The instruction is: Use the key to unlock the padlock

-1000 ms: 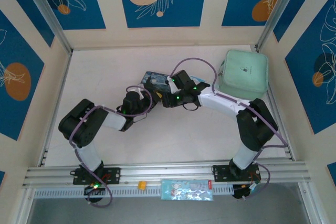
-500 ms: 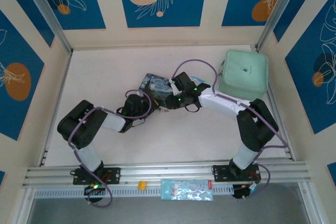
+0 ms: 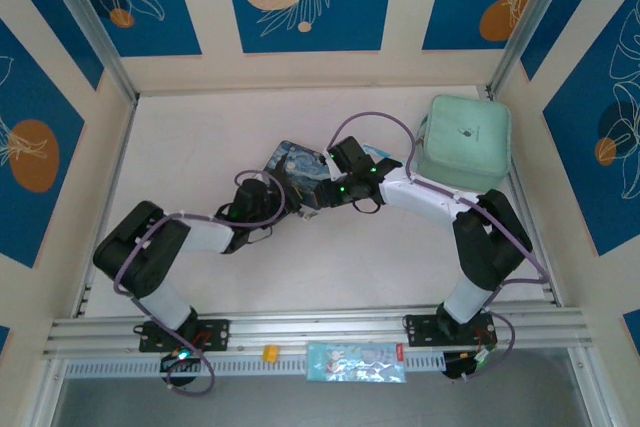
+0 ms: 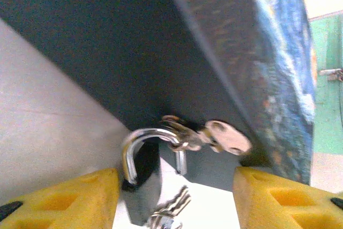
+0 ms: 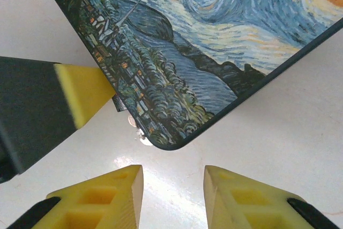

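Fingers of the left gripper are standing wide apart, gripping nothing. The padlock is sitting in the gap between them, with its black body just beside one finger and well clear of the other. Its thin metal shackle is arching up ahead of the fingertips. It appears to be hooking through a small silvery latch on the lower edge of the tin, which is looming tilted directly ahead of this gripper. The key, a pale forked sliver, is lying just beside the padlock's body, nearer the wrist. I cannot tell whether it is touching the lock or sitting in it.

Facing in from the opposite side, the right gripper is holding its jaws apart too, with only bare table between them. The tin's painted corner is lying just ahead of its fingertips, and one yellow tip of the left gripper is showing beside that same corner. Well off to the right of the right gripper, a mint green case is resting on the table.
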